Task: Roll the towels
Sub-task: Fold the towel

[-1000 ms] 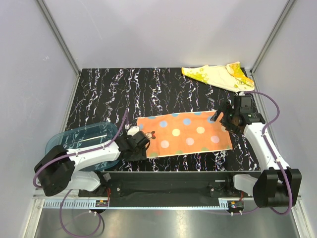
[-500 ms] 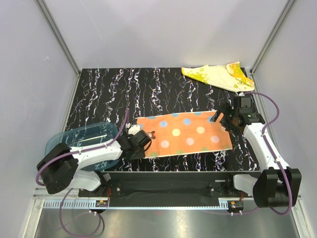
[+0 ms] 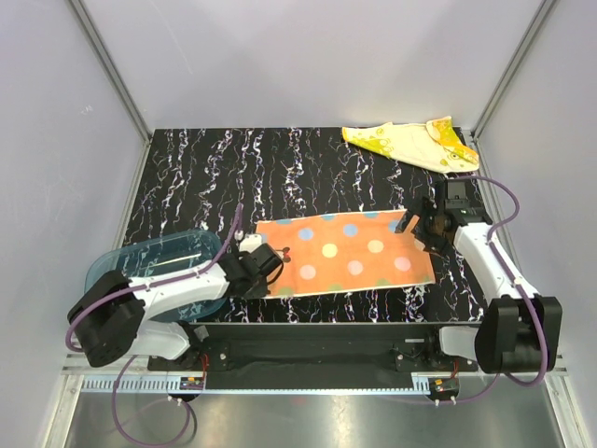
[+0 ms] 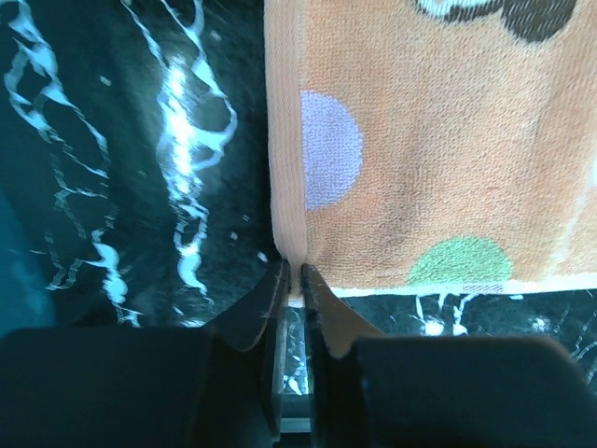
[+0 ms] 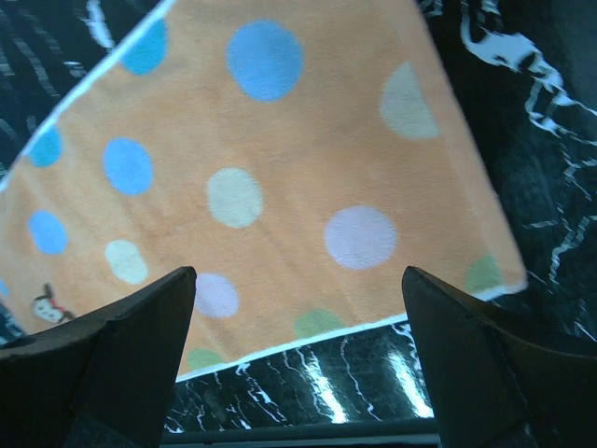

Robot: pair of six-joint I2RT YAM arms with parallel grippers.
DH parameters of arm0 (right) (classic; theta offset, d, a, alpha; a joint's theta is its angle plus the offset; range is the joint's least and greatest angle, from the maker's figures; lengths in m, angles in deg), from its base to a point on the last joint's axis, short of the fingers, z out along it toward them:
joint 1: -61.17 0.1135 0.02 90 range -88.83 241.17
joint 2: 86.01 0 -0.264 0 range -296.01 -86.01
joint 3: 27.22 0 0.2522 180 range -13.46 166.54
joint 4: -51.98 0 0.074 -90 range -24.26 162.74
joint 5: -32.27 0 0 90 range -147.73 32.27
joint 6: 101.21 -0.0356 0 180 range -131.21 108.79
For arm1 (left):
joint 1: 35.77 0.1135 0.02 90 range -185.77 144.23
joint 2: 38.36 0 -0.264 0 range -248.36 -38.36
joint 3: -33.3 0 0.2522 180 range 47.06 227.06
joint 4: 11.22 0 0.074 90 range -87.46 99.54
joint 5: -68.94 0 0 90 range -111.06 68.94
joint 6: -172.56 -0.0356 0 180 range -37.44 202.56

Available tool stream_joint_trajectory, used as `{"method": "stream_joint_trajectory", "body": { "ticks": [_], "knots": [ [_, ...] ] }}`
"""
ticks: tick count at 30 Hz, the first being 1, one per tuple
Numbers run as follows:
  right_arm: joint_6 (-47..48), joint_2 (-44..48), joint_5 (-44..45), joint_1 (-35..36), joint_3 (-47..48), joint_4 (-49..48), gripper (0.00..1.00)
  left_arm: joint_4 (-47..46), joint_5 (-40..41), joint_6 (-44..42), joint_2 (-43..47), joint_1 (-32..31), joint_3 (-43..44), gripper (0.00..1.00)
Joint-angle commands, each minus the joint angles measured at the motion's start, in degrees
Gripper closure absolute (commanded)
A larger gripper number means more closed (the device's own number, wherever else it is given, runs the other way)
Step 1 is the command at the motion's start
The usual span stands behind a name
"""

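Note:
The orange towel (image 3: pixel 347 254) with pale blue, green and cream dots lies flat at the table's near centre. It also shows in the left wrist view (image 4: pixel 438 140) and the right wrist view (image 5: pixel 280 187). My left gripper (image 3: pixel 272 269) is at its near left corner. In the left wrist view the left gripper (image 4: pixel 294 273) is shut on the towel's left hem. My right gripper (image 3: pixel 418 229) hovers over the towel's right edge. In the right wrist view the right gripper (image 5: pixel 298 273) is wide open and empty. The yellow and cream towel (image 3: pixel 410 142) lies crumpled at the back right.
A translucent teal-blue tray (image 3: pixel 149 261) stands at the near left, partly under my left arm. The black marbled table (image 3: pixel 233 177) is walled by grey panels on three sides, with its front edge just beyond the towel's near hem.
The orange towel has slid slightly to the left with my left gripper at its corner. My right gripper has come down a little.

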Motion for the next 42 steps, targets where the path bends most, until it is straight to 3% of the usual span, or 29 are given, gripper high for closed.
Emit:
{"method": "stream_joint_trajectory", "body": {
  "ticks": [1, 3, 9, 12, 18, 26, 38, 41, 42],
  "knots": [
    [-2.47, -2.34, 7.72, -0.20, 3.25, 5.69, 0.00, 1.09, 1.61, -2.93, 2.71, 2.92, 2.01, 0.88],
    [-4.58, -4.79, 12.99, -0.29, 4.91, 8.79, 0.00, 0.56, 0.90, -4.50, 3.24, 5.46, 1.92, 0.88],
    [-7.57, -11.12, 13.90, -2.73, 4.57, 13.54, 0.01, -0.58, -1.30, -8.81, 4.12, 10.12, 3.15, 0.89],
    [-10.03, -8.87, 8.65, -4.51, 0.63, 11.98, 0.02, -1.81, -2.96, -10.13, 3.85, 11.53, 3.67, 0.90],
    [-12.14, -7.18, 10.21, -4.77, -1.05, 13.11, 0.10, -4.10, -5.60, -12.07, 3.33, 13.03, 4.03, 0.91],
    [-12.58, -9.90, 5.56, -4.77, -6.50, 11.09, 0.28, -4.98, -8.15, -13.30, 3.50, 14.97, 4.20, 0.93],
    [-12.76, -12.19, 3.97, -3.63, -9.23, 9.07, 0.44, -4.19, -9.03, -14.71, 4.03, 16.72, 5.78, 0.94],
    [-12.67, -12.71, 4.14, -3.54, -8.97, 9.07, 0.54, -4.19, -9.21, -14.71, 3.68, 16.72, 6.14, 0.95],
    [-12.67, -12.63, 4.23, -3.54, -8.96, 9.15, 0.64, -4.27, -9.30, -14.80, 3.68, 16.64, 6.14, 0.95]
  ]
}}
